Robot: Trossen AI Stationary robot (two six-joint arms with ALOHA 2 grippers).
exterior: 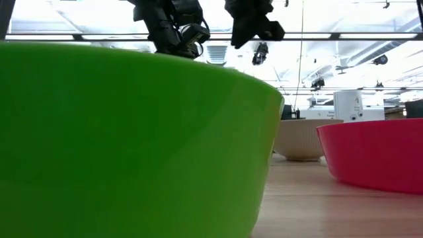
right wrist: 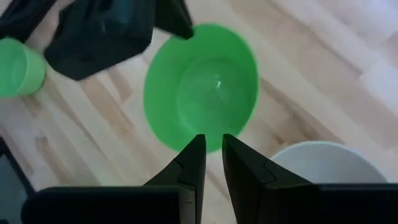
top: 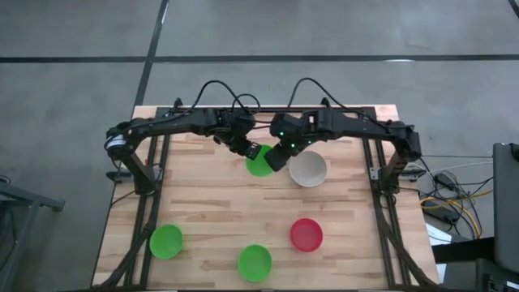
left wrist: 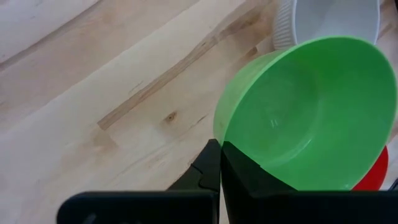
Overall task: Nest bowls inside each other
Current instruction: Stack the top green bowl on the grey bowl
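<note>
The left gripper (top: 250, 150) was clenched on the rim of a green bowl (top: 259, 161), which it held lifted above the far middle of the wooden table (top: 211, 203). In the left wrist view its two dark fingers (left wrist: 214, 171) pinched the bowl's near wall, with the bowl's open side turned toward the camera. The right gripper (top: 278, 156) was on the opposite side of the same bowl, its narrow jaws in the air above the rim; in the right wrist view the fingers (right wrist: 194, 163) stood slightly apart with the rim below them, and they did not grip it.

Just beside the held bowl, toward the right arm, a pale grey-white bowl (top: 308, 169) sat upright on the table. A red bowl (top: 306, 234) sat nearer the front edge on the right half. A second green bowl (top: 255, 262) stood at the front middle, and a third green bowl (top: 166, 241) stood at the front left, well apart from the others.

In the low view the front green bowl filled most of the picture, with the red bowl to its right and the grey-white bowl behind and between them; both arms hung from above.
</note>
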